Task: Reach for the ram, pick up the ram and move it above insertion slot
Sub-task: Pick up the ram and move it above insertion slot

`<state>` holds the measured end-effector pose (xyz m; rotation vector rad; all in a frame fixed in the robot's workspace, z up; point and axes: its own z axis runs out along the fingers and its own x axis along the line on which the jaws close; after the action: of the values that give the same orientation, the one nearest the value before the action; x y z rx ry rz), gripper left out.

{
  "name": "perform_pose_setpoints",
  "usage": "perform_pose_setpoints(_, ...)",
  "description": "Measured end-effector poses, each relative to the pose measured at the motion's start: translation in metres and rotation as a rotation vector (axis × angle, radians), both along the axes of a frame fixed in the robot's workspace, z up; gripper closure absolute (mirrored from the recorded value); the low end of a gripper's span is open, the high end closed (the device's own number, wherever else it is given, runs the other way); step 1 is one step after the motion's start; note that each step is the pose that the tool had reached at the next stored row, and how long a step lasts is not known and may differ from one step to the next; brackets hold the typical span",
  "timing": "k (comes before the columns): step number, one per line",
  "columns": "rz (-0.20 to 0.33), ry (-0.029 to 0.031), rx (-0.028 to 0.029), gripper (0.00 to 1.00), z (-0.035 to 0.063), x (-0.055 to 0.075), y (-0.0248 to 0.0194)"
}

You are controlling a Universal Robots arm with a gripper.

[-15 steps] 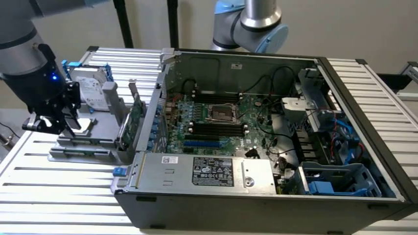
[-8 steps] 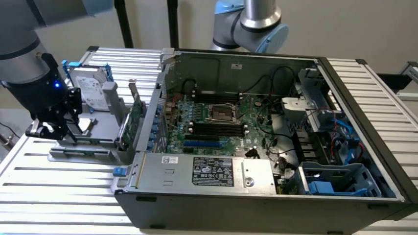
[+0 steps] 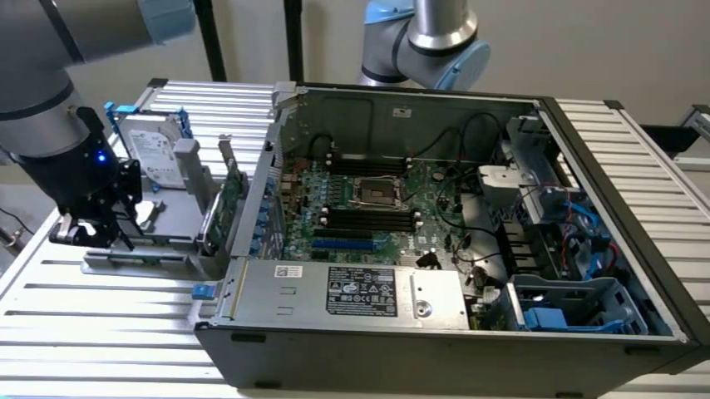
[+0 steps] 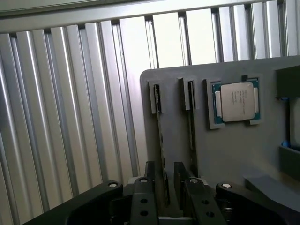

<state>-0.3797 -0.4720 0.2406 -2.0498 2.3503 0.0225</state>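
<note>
Wrist view: ram [image 4: 161, 136] stood on edge in slot of grey holder [image 4: 225, 154]. Second stick [image 4: 191, 126] sat just beside it, CPU [image 4: 236, 101] beyond that. Gripper [image 4: 165, 187] straddled ram, jaws apart, one finger each side, nothing clamped.

Judged: ram light, stiff, thin, fragile. Gold contacts best left untouched. Pinch across both faces near top edge, gentle force, squarely, so it lifts straight without twisting.

Exterior view: gripper [image 3: 95, 231] hung low over holder, at that view's left of open case [image 3: 444, 349].

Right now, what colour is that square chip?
The square chip is silver with a green rim, clearest in the wrist view.
</note>
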Motion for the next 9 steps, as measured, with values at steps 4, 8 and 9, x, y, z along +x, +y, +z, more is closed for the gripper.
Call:
perform_pose_setpoints(4, 0.004, 0.0, 0.0, 0.69, -0.007, 0.0, -0.0012)
perform_pose_setpoints(8, 0.011, 0.0, 0.0001, 0.69, -0.0142, 0.0, -0.0014)
perform_pose_setpoints(9, 0.014, -0.0001, 0.0, 0.69, -0.0159, 0.0, -0.0014)
